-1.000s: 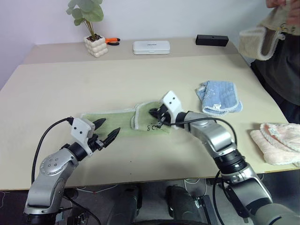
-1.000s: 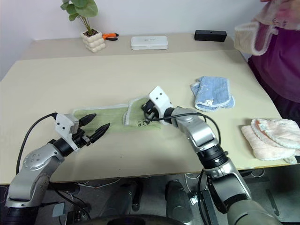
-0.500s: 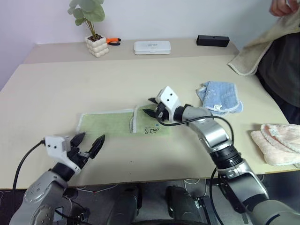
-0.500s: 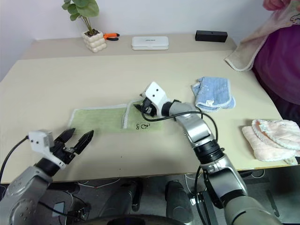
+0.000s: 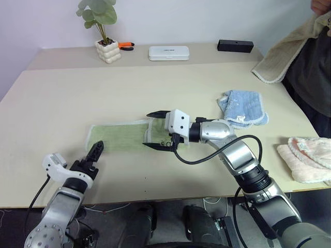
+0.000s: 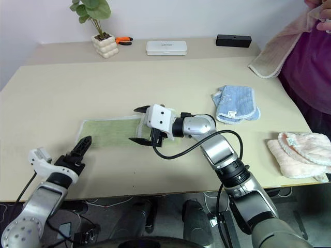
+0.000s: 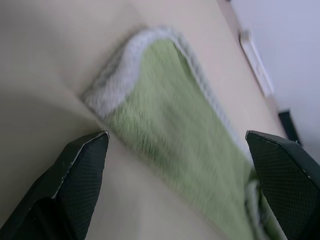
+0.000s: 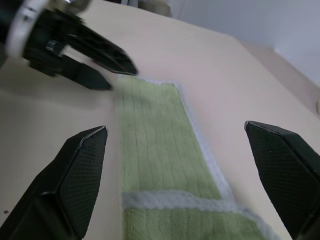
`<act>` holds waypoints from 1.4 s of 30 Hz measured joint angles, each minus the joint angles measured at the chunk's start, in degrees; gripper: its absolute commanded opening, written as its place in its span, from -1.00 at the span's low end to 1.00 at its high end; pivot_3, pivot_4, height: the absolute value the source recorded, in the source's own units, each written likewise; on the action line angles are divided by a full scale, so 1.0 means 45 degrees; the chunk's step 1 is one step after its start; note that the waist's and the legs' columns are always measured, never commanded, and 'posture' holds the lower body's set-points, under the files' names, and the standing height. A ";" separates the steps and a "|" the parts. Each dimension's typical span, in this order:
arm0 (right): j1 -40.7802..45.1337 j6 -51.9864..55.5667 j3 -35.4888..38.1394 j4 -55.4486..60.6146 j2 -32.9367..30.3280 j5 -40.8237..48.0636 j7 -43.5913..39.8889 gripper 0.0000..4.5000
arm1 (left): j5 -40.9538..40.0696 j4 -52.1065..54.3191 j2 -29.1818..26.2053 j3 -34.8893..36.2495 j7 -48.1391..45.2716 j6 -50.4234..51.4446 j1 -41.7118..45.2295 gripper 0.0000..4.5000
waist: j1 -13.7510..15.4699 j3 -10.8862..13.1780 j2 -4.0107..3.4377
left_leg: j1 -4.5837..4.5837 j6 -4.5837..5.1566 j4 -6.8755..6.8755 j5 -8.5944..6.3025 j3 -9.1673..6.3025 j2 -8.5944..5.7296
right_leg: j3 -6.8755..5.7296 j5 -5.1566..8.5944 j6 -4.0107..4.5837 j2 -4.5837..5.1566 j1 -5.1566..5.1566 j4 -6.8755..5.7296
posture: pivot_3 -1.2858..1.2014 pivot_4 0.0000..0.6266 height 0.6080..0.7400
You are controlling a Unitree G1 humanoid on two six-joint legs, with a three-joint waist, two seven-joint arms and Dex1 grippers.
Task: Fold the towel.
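The light green towel (image 5: 116, 137) lies flat on the table as a long strip, its right end folded over, with dark writing near that end. My right gripper (image 5: 154, 129) hovers just above the folded end, pointing left, open and holding nothing. The right wrist view looks along the towel (image 8: 157, 165) between the open right gripper (image 8: 175, 127). My left gripper (image 5: 96, 153) is off the towel's near left corner, close to the table's front edge, open and empty. In the left wrist view the towel's whitish corner (image 7: 125, 70) lies just ahead of the left gripper (image 7: 176, 135).
A blue cloth (image 5: 242, 107) lies right of the towel and a pink towel (image 5: 307, 157) at the right edge. A person at the far right holds up a beige towel (image 5: 287, 51). A potted plant (image 5: 107, 50), white case (image 5: 168, 52) and black box (image 5: 235, 45) line the back.
My right gripper let go of the towel's folded end, opened, lifted and turned to point left. My left gripper rolled over and drew back left toward the front edge.
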State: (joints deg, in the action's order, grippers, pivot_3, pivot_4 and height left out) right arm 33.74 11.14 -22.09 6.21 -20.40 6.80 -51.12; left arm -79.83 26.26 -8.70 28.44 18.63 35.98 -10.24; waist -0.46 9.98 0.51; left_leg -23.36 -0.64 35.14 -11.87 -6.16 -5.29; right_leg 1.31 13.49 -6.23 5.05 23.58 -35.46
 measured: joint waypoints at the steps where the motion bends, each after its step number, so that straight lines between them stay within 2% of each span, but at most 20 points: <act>1: -0.0037 -0.0061 -0.0023 0.0105 0.0010 -0.0059 0.0005 1.00 | -0.0184 -0.0362 0.0047 0.0083 0.0359 -0.0180 0.0365 0.63 | -0.0003 -0.0002 0.0003 | 0.0001 -0.0001 0.0002 0.0000 -0.0004 0.0002 | -0.0006 0.0000 0.0000 -0.0003 -0.0003 0.0002 | 0.03 -0.52 1.00; 8: -0.0689 -0.0020 -0.0051 0.0664 -0.0222 -0.0488 0.0216 1.00 | -0.0663 -0.1840 0.0028 0.0412 0.1315 -0.0841 0.1244 -0.93 | -0.0030 -0.0004 0.0010 | -0.0002 -0.0009 -0.0001 -0.0005 -0.0005 0.0002 | -0.0007 -0.0001 -0.0001 -0.0006 -0.0004 0.0013 | 0.03 -0.52 1.00; 9: -0.0770 0.0031 -0.0050 0.0790 -0.0226 -0.0494 0.0262 1.00 | -0.0695 -0.1794 -0.0041 0.0410 0.1209 -0.0863 0.1296 -0.97 | -0.0022 -0.0004 0.0011 | -0.0001 -0.0009 -0.0002 -0.0005 -0.0007 0.0003 | -0.0007 0.0000 0.0000 -0.0006 -0.0005 0.0012 | 0.03 -0.52 1.00; 15: -0.1083 0.0378 -0.0017 0.1504 -0.0393 -0.0537 0.0430 1.00 | -0.0144 -0.1774 -0.1487 0.1295 -0.0187 -0.1717 0.1452 -0.97 | -0.0047 -0.0002 0.0021 | -0.0004 -0.0012 -0.0010 -0.0007 -0.0006 0.0007 | -0.0007 0.0002 0.0005 -0.0008 0.0001 0.0021 | 0.03 -0.52 1.00; 20: -0.1259 0.0586 0.0050 0.1623 -0.0665 -0.0544 0.0455 1.00 | 0.0176 -0.1531 -0.3731 0.2409 -0.2159 -0.1787 0.1099 -0.97 | -0.0044 -0.0002 0.0025 | -0.0006 -0.0037 -0.0014 -0.0023 -0.0005 0.0007 | -0.0007 0.0004 0.0007 -0.0006 0.0001 0.0034 | 0.03 -0.52 1.00; 23: -0.1261 0.0572 0.0078 0.1595 -0.0724 -0.0566 0.0456 1.00 | 0.0731 -0.0926 -0.5201 0.2272 -0.3782 -0.1406 0.0856 -0.97 | -0.0011 0.0003 0.0036 | -0.0009 -0.0045 -0.0014 -0.0028 -0.0014 0.0007 | -0.0016 0.0004 0.0009 -0.0005 0.0003 0.0044 | 0.03 -0.52 1.00; 27: -0.1262 0.0533 0.0077 0.1532 -0.0701 -0.0604 0.0502 1.00 | 0.1189 0.0601 -0.6265 0.0907 -0.5643 -0.0817 0.1146 -0.97 | -0.0033 0.0005 0.0032 | -0.0009 -0.0045 -0.0018 -0.0032 -0.0005 0.0002 | -0.0011 0.0004 0.0009 0.0003 -0.0009 0.0059 | 0.03 -0.52 1.00; 32: -0.1272 0.0508 0.0079 0.1316 -0.0695 -0.0717 0.0581 1.00 | 0.2994 0.1663 -0.7785 -0.2368 -0.8513 0.0278 0.1171 -0.97 | -0.0129 0.0017 0.0013 | -0.0011 -0.0037 -0.0045 -0.0027 0.0009 0.0026 | 0.0008 0.0004 0.0013 -0.0007 0.0017 0.0050 | 0.03 -0.52 1.00; 36: -0.1291 0.0509 0.0088 0.1285 -0.0692 -0.0749 0.0688 1.00 | 0.4612 0.1076 -0.7946 -0.3911 -0.9823 0.0454 0.1382 -0.97 | -0.0082 0.0024 0.0001 | -0.0012 -0.0036 -0.0054 -0.0025 0.0004 0.0034 | 0.0004 0.0005 0.0015 -0.0008 0.0024 0.0049 | 0.03 -0.52 1.00; 40: -0.1356 0.0507 0.0101 0.1289 -0.0706 -0.0776 0.0801 1.00 | 0.5717 0.0269 -0.7826 -0.4494 -1.0383 0.0455 0.1877 -0.97 | -0.0057 0.0024 0.0002 | -0.0017 -0.0040 -0.0051 -0.0029 0.0004 0.0030 | 0.0004 0.0005 0.0014 -0.0001 0.0023 0.0057 | 0.03 -0.52 1.00; 42: -0.1441 0.0507 0.0103 0.1289 -0.0715 -0.0852 0.0848 1.00 | 0.5842 0.0189 -0.7636 -0.4549 -1.0636 0.0464 0.1910 -0.74 | -0.0055 0.0025 0.0003 | -0.0022 -0.0040 -0.0053 -0.0029 0.0003 0.0029 | 0.0004 0.0006 0.0013 0.0002 0.0026 0.0059 | 0.03 -0.52 1.00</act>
State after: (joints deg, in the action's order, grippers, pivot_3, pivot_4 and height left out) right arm 27.26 13.42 -21.63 12.01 -23.62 2.96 -47.30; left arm -53.54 27.11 -43.06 7.97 -29.23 38.07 -1.64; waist -0.71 10.09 0.53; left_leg -23.46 -0.82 34.90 -12.00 -6.14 -5.15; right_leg 1.33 13.52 -6.17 5.06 23.69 -35.19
